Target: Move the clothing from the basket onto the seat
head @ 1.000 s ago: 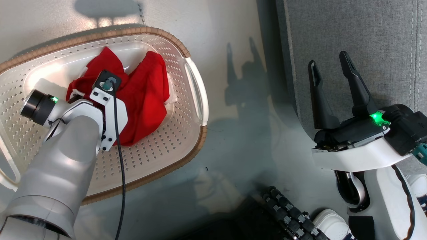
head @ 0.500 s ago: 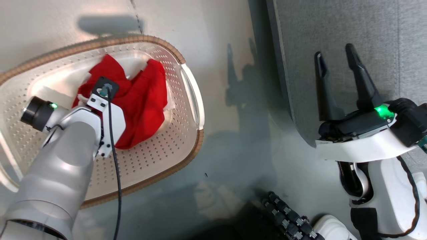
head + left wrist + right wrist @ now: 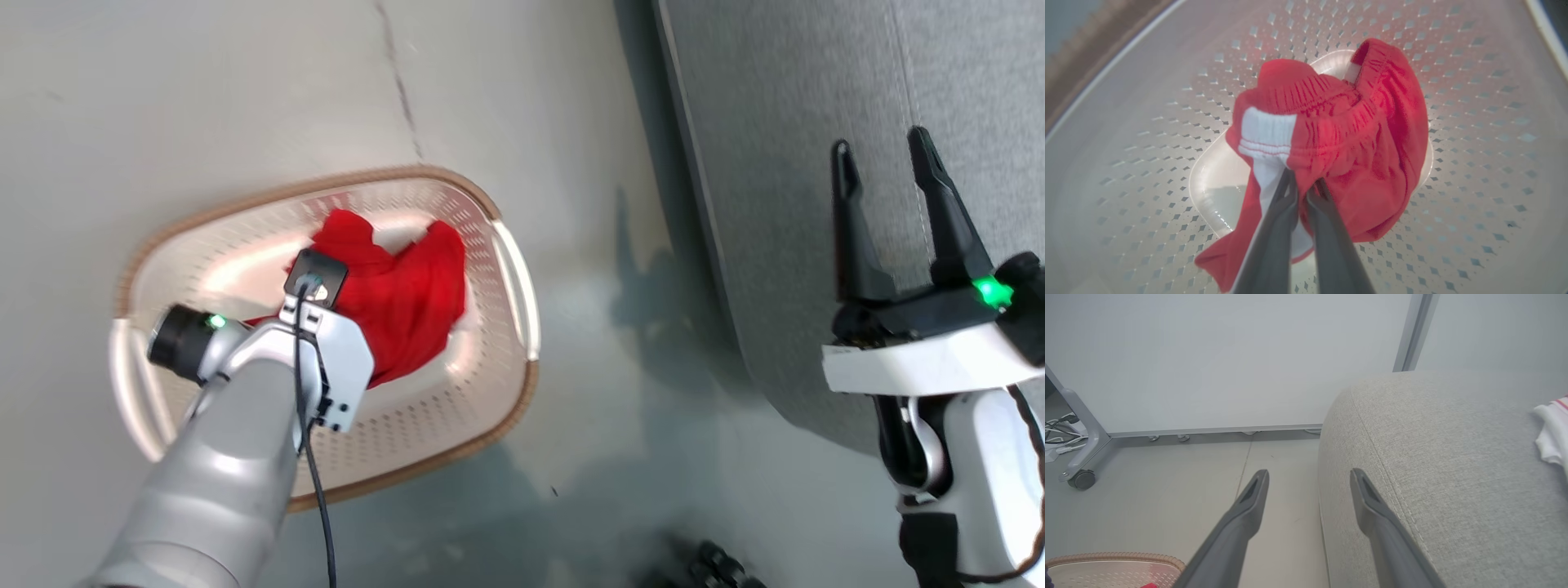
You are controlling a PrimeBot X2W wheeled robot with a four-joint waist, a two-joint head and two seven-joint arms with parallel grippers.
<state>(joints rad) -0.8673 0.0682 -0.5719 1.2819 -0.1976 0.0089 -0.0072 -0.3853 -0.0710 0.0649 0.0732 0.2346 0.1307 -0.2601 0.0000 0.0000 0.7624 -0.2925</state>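
Nearest to us, the left hand (image 3: 1302,183) is down inside the basket (image 3: 500,418), its 2 dark fingers pinched tight on a fold of the red clothing (image 3: 1359,134) right where the white striped trim meets the red. That's a proper grip, with fabric bunched up around the tips. Over on the right, the right hand (image 3: 880,143) hangs wide apart with nothing in it, poised above the near edge of the seat (image 3: 808,180).

The clothing is all within the basket walls, heaped toward the middle. Whether the bundle is clear of the basket bottom, I can't tell. The basket sits on the pale floor (image 3: 245,98), left of the seat and apart from it, with a strip of floor between them.

So where are we? By my reading the grasp is made and the lift is under way, with the rest yet to come: swing right across that gap, let go on the cushion.

Further off on the seat, at its right side, a white cloth (image 3: 1549,437) with a red stripe lies on the upholstery, possibly 1 piece already delivered, though that's a guess. Beyond it all stands the wheeled partition panel (image 3: 1229,355).
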